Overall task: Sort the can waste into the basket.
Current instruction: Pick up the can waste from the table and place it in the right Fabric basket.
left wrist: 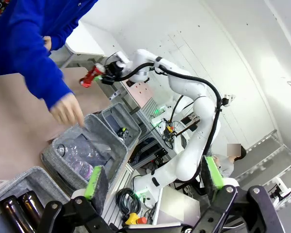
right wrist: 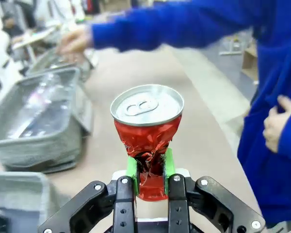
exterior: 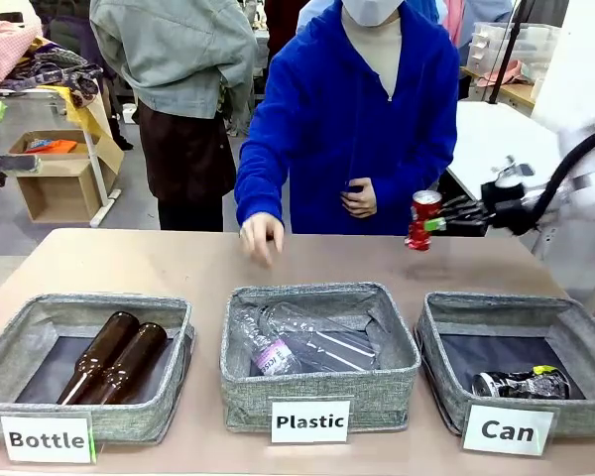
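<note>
My right gripper (exterior: 432,224) (right wrist: 148,167) is shut on a dented red can (exterior: 423,219) (right wrist: 148,131), held in the air above the table's far right, behind the "Can" basket (exterior: 575,342). In the left wrist view the red can (left wrist: 91,75) appears far off at the end of the right arm. A black can (exterior: 521,384) with a silver top lies on its side on the basket's dark floor. My left gripper (left wrist: 153,177) is open with nothing between its green pads, high above the left side of the table.
The "Plastic" basket (exterior: 317,387) in the middle holds clear plastic bottles, and the "Bottle" basket (exterior: 40,322) at left holds two brown glass bottles. A person in a blue top stands across the table, one hand (exterior: 262,236) hovering over its far middle.
</note>
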Controlling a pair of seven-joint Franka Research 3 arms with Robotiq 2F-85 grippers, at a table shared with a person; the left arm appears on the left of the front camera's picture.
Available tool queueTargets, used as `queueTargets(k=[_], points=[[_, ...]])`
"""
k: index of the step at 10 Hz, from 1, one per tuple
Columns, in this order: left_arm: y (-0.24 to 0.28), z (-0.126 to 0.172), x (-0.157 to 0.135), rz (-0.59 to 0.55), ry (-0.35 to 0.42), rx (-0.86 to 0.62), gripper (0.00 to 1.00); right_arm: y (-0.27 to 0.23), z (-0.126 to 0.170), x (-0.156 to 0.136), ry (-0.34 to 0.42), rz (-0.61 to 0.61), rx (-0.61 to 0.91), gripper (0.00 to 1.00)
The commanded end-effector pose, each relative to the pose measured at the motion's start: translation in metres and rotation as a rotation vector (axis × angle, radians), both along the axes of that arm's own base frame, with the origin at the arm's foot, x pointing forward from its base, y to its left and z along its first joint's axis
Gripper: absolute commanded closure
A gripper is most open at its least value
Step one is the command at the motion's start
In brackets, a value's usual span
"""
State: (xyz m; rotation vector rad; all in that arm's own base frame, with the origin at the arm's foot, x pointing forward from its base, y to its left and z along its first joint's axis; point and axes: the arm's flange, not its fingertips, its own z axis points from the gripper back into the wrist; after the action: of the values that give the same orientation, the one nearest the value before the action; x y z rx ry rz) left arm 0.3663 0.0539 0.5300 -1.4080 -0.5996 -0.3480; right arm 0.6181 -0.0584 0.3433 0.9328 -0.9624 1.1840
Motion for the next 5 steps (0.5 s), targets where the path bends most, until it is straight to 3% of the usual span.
queueTargets(k=[1,3,5], points=[[0.001,0.003,-0.001,-0.003,0.006,-0.014,0.0,-0.024,0.06,-0.055,0.095,0.113,-0.089,1.0],[0.001,0.003,-0.001,-0.003,0.006,-0.014,0.0,-0.045,0.1,-0.114,0.143,0.215,-0.241,1.0],[0.001,0.003,-0.001,-0.003,0.006,-0.014,0.0,-0.048,0.112,-0.176,0.226,0.272,-0.432,1.0]])
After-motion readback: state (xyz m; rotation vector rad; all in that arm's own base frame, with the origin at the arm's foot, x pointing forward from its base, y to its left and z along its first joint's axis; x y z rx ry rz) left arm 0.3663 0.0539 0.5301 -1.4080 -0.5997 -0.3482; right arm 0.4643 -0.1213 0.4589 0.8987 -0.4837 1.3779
